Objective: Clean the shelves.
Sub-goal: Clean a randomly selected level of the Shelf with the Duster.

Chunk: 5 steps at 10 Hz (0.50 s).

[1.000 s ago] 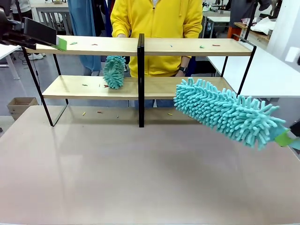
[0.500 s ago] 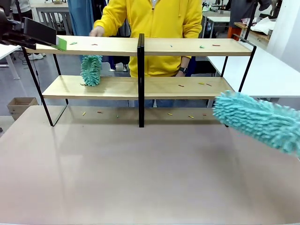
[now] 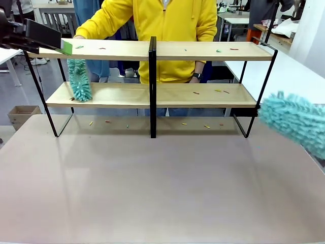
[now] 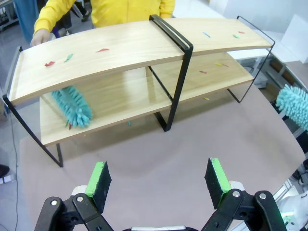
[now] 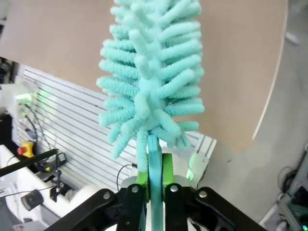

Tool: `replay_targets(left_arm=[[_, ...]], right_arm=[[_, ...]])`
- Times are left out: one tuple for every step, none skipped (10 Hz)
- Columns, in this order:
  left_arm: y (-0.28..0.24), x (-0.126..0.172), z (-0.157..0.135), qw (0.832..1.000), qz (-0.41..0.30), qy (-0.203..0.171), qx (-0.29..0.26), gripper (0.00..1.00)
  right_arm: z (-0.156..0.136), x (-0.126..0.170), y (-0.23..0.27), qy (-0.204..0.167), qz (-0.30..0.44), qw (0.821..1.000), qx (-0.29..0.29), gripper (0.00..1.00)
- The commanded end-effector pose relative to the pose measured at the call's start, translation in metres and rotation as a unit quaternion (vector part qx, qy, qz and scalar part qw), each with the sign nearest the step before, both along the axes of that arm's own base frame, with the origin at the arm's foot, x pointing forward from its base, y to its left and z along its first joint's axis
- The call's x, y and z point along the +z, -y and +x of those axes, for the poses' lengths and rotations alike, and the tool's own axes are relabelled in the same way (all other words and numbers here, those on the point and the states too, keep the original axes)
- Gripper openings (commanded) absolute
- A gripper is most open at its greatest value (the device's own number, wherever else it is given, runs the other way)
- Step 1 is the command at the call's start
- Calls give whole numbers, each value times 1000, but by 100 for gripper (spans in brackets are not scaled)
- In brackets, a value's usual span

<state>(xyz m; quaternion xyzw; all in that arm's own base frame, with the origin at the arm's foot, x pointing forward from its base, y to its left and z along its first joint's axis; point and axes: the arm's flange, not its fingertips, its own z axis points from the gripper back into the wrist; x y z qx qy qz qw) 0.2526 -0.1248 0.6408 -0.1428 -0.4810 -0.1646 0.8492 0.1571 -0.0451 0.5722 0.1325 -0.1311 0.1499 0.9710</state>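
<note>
The shelves point(image 3: 203, 51) stand across the far side of the table, two long wooden boards in a black frame point(image 4: 125, 53). Small red and green scraps point(image 3: 218, 50) lie on both boards. A person's hand point(image 3: 78, 36) holds a teal duster point(image 3: 79, 81) against the left end of the lower board point(image 4: 73, 107). My right gripper point(image 5: 154, 167) is shut on the handle of a second fluffy teal duster point(image 5: 151, 72), which hangs off the table's right edge point(image 3: 297, 122). My left gripper point(image 4: 157, 168) is open and holds nothing, high at the shelves' upper left corner point(image 3: 65, 47).
The brown table top point(image 3: 162, 183) stretches in front of the shelves, with a few scraps point(image 3: 107, 121) lying under the rack. A white table point(image 3: 289, 76) stands at the right. A cardboard box point(image 3: 20, 114) sits on the floor at the left.
My right gripper has carried its duster rightwards, away from the lower right board to the table's edge. The person's duster has swept left along the lower board. The left gripper has not moved.
</note>
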Motion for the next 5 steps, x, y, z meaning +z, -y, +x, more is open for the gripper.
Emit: replay_targets(left_arm=[[-1, 0, 0, 1000, 0, 0, 2, 100], [-1, 0, 0, 1000, 0, 0, 2, 100], [-1, 0, 0, 1000, 0, 0, 2, 100], [-1, 0, 0, 1000, 0, 0, 2, 100], [-1, 0, 0, 1000, 0, 0, 2, 100]], right_arm=[[47, -14, -49, 31, 10, 999, 43, 12], [72, -14, -70, 56, 8, 997, 52, 12], [95, -15, -88, 65, 19, 996, 66, 12], [118, -19, -110, 48, 15, 995, 84, 12], [138, -26, -131, 33, 13, 994, 107, 12]])
